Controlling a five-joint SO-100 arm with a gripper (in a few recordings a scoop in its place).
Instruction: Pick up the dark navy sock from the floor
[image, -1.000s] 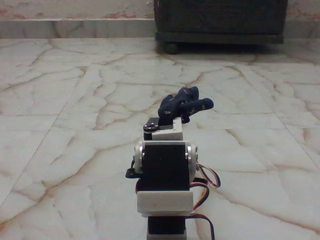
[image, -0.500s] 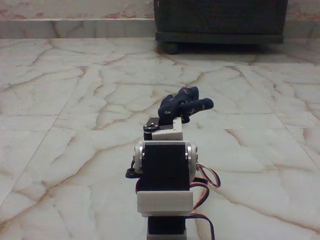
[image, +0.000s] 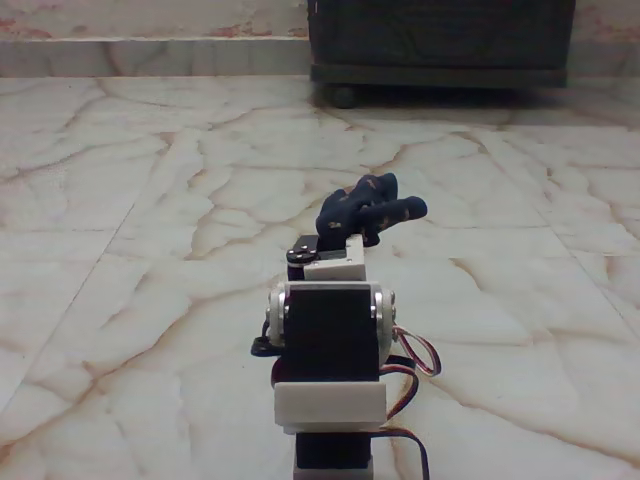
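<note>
**Sock at arm tip, marble floor**

We saw the sock (image: 368, 210) bunched at the arm's far end, above the veined cream floor (image: 120, 260). Gripper (image: 352, 232) hidden behind servo block; grip state unclear. Dark wheeled cabinet (image: 440, 40) stood by the wall.

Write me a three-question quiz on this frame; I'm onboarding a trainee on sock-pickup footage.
1. True or false: the sock lies flat beside the cabinet.
2. What colour is the sock?
3. The floor is: A carpet, B veined marble tile, C wood.

Key:
1. False; it sits bunched just beyond the arm's front end, far from the cabinet. Whether the end effector grips it cannot be told.
2. Dark navy.
3. B.
</note>
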